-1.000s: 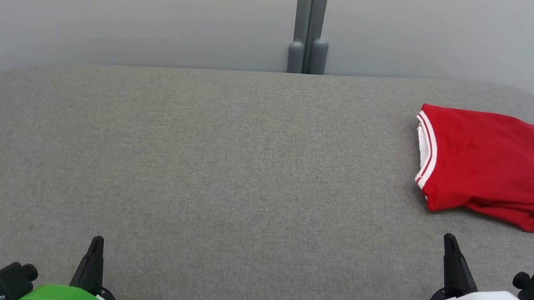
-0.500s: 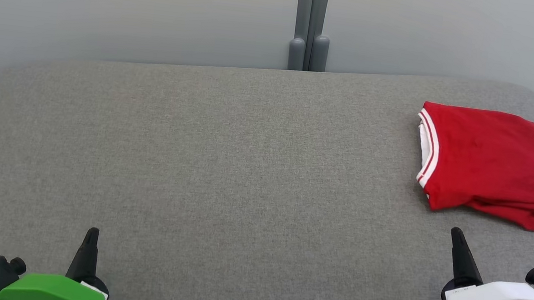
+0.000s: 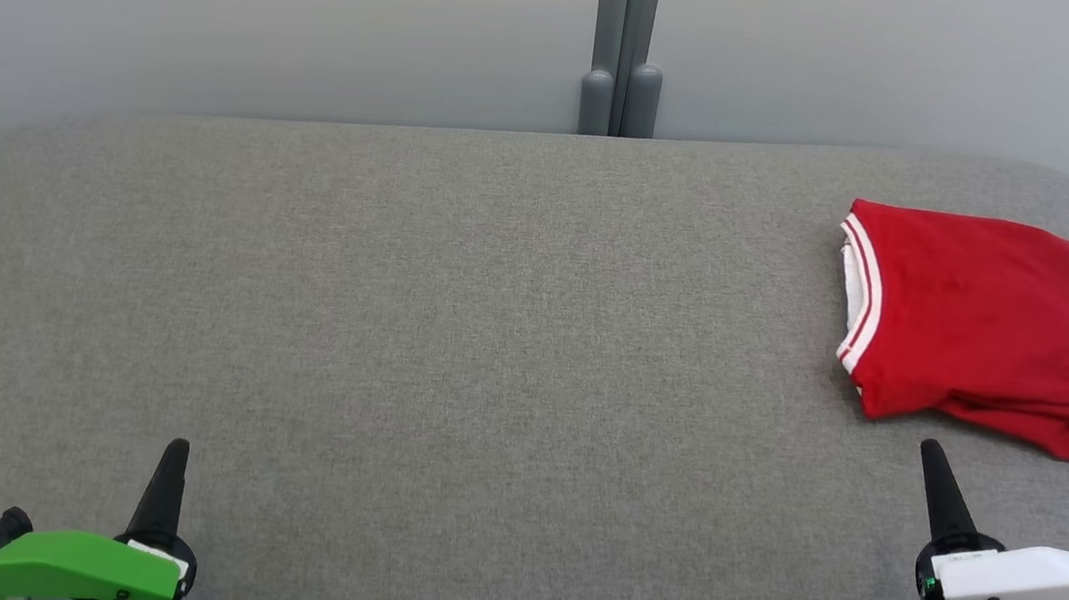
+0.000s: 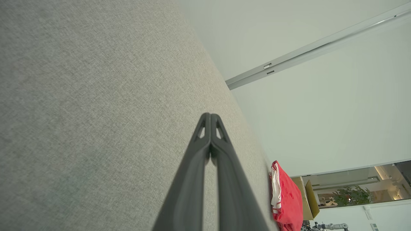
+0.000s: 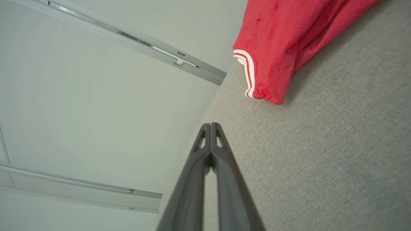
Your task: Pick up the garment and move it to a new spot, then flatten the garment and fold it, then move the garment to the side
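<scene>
Item: red garment [image 3: 989, 327], folded, lying at the far right of the table [image 3: 450, 331]. Soft and light, likely sagging when lifted; best pinching the near layered edge. Left gripper [image 3: 173, 452] and right gripper [image 3: 932, 454] are hovering near, jaws fully closed, holding nothing.

left arm [image 3: 71, 567] and right arm [image 3: 1026, 582] low, jaws pressed together.

No legible text or numbers, faint marking on white wrist housing [image 3: 1016, 581], too small to read
</scene>
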